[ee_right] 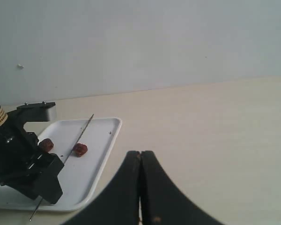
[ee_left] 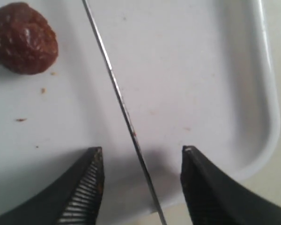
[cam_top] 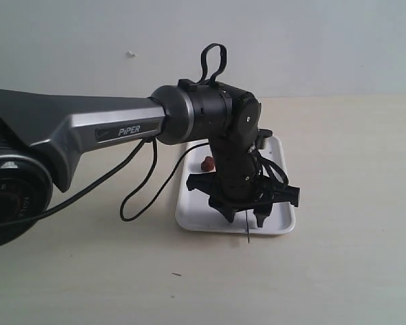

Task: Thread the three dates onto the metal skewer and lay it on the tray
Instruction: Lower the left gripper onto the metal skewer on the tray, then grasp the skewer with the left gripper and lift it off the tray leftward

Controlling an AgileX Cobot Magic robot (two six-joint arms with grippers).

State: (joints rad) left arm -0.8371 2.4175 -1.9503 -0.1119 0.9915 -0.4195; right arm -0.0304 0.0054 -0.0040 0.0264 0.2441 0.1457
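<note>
The white tray (cam_top: 196, 218) lies mid-table, and my left gripper (cam_top: 247, 218) hangs open just above its near end. Between the open fingers (ee_left: 89, 183) the metal skewer (ee_left: 117, 91) rests lengthwise on the tray (ee_left: 215, 70), touching neither finger; its tip (cam_top: 248, 231) pokes past the tray's front rim. One date (ee_left: 23, 37) sits loose on the tray, apart from the skewer. The right wrist view shows two dates on the tray (ee_right: 100, 150): one (ee_right: 79, 149) beside the skewer (ee_right: 82, 133), another (ee_right: 46, 144) by the left arm. My right gripper (ee_right: 140, 153) is shut on nothing, over bare table.
A black cable (cam_top: 139, 196) loops down from the left arm (cam_top: 108, 125) to the table left of the tray. The beige tabletop (cam_top: 352, 169) runs back to a pale wall. The arm's wrist hides much of the tray in the exterior view.
</note>
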